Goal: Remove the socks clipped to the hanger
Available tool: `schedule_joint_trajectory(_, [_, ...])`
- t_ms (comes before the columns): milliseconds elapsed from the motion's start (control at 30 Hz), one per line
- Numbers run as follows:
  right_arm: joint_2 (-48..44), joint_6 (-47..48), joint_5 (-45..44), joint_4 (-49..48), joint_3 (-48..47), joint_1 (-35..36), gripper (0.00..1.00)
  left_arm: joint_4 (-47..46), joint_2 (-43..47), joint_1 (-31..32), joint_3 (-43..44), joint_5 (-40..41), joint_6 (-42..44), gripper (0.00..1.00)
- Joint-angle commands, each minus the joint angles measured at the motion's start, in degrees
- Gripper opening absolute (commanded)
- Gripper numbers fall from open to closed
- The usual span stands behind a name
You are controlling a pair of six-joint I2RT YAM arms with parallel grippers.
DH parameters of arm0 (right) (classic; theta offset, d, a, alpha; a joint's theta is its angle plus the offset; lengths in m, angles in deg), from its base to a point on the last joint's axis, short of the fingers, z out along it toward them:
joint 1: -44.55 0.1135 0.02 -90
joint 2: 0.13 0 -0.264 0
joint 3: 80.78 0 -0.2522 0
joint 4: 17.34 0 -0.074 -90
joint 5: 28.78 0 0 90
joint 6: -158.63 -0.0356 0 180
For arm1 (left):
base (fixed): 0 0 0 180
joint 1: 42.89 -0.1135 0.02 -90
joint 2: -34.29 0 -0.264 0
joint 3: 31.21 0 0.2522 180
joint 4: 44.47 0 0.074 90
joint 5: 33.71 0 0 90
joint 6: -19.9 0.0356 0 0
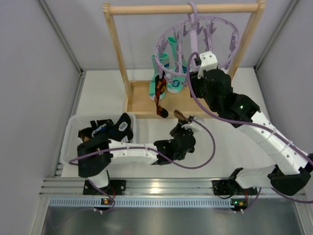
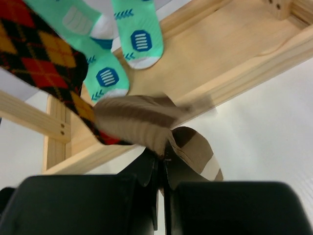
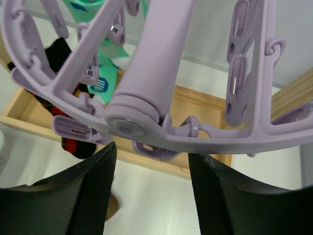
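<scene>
The left gripper (image 2: 161, 166), below the lavender hanger (image 1: 194, 41), pinches a brown striped sock (image 2: 137, 125) between pressed jaws, likely pulling it free. The right gripper (image 3: 151, 156) holds its jaws spread under the hanger's hub, perhaps to steady it. Mint-green socks (image 2: 105, 73) and a red argyle sock (image 2: 39, 54) hang clipped beneath.

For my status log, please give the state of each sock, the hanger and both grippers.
brown striped sock: off the hanger, held by the left gripper.
left gripper: shut on the brown striped sock.
right gripper: open at the hanger's centre, holding nothing.
mint-green socks: clipped on the hanger.
red-dark patterned sock: hanging from the hanger.
black socks: lying in the bin.
hanger: hooked over the wooden rack.
</scene>
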Motion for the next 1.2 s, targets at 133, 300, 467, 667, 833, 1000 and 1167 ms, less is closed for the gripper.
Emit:
schedule_joint_trajectory(133, [-5.53, -3.03, 0.37, -4.37, 4.87, -2.56, 0.67, 27.11, 18.64, -3.67, 4.0, 5.63, -16.67, 0.0])
schedule_joint_trajectory(300, [-8.96, -4.61, 0.28, -4.9, 8.91, -3.17, 0.96, 37.77, 26.09, -3.76, 5.43, 10.04, -21.78, 0.0])
schedule_joint_trajectory(467, [-12.91, -5.58, -0.34, -4.64, 11.81, -3.44, 0.99, 40.22, 32.96, -8.49, 3.5, 10.85, -20.64, 0.0])
schedule_joint_trajectory(667, [-16.69, -6.37, -1.04, -4.55, 14.19, -3.61, 0.99, 57.7, 37.61, -32.38, 6.84, -1.63, -34.84, 0.0])
schedule_joint_trajectory(833, [-17.84, -6.9, -1.04, -4.64, 15.6, -3.88, 0.99, 57.55, 44.13, -51.88, -4.29, -15.67, -43.12, 0.0])
schedule_joint_trajectory(1000, [-17.75, -7.6, 0.54, -5.95, 16.65, -3.96, 1.0, 57.2, 48.43, -63.6, -17.4, -21.24, -57.01, 0.0])
schedule_joint_trajectory(1167, [-17.4, -7.78, 1.95, -6.75, 18.67, -3.96, 1.0, 56.15, 49.58, -71.08, -26.1, -20.98, -63.87, 0.0])
